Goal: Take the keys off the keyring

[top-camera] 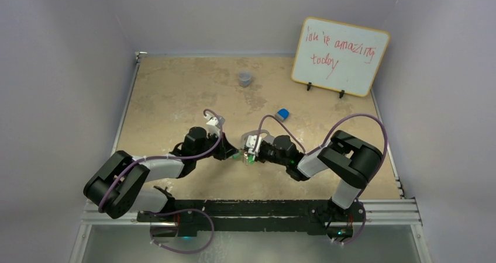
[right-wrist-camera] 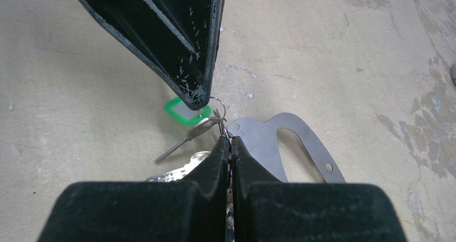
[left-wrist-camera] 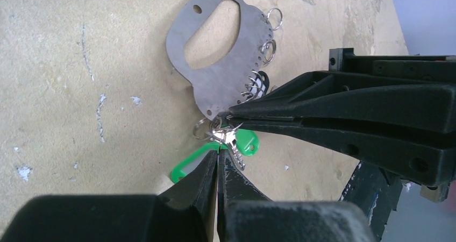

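Steel-grey and flat, the keyring (left-wrist-camera: 220,83) is lying on the tan worktop (left-wrist-camera: 80,102) between the two arms, with the keys (left-wrist-camera: 244,142) bunching at its lower corner. The plate is looking stiff and thin, awkward to lift off a flat surface, so its edge is the place to pinch. It is probably light enough to drag along if a key is pulled without bracing it. The keys are looking tiny, light and slippery on their blades; the plastic tags are likely offering the better hold.

The right gripper (left-wrist-camera: 232,115) is reaching in with its jaws closed on the plate's edge, just where the cluster is hanging. The left gripper (left-wrist-camera: 218,155) is meeting it almost tip to tip, jaws pressed together on the cluster — whether on a blade or on the little ring I cannot tell.

Counting: one keyring, two green plastic key tags, one dark head tucked beside the right gripper, and at least two silver blades — the rest are overlapping too much to number. At least six small split rings (left-wrist-camera: 268,19) are threading the holes along the plate's edge. Farther back, one grey cup (top-camera: 245,79) and one blue block (top-camera: 282,113) are sitting well apart from the work.
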`<state>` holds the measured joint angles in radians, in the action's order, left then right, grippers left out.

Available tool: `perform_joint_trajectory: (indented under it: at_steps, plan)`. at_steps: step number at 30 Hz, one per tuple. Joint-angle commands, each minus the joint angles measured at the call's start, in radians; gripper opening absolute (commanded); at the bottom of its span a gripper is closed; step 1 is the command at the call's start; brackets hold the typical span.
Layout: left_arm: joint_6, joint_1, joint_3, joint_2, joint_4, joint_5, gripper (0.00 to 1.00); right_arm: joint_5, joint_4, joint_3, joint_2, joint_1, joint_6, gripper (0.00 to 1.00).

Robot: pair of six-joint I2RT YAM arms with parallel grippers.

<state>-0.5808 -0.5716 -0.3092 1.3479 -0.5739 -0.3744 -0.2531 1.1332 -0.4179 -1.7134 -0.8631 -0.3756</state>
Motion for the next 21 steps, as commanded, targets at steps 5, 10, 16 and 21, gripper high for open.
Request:
perform_joint_trajectory:
  at_steps: [5, 10, 16, 21]
  plan:
    - [-0.047, 0.007, 0.021, 0.001, -0.014, 0.039, 0.0, 0.022, 0.157, 0.054, 0.046, 0.003, 0.023, 0.0]
    - [-0.059, 0.006, 0.022, 0.017, -0.027, 0.029, 0.0, 0.028, 0.214, 0.078, 0.051, 0.003, 0.036, 0.0]
    - [-0.07, 0.006, 0.027, 0.038, -0.069, 0.004, 0.0, 0.019, 0.243, 0.085, 0.054, 0.003, 0.042, 0.0]
    - [-0.03, 0.006, 0.058, 0.013, -0.128, 0.0, 0.12, 0.011, 0.242, 0.088, 0.055, 0.004, 0.041, 0.0]
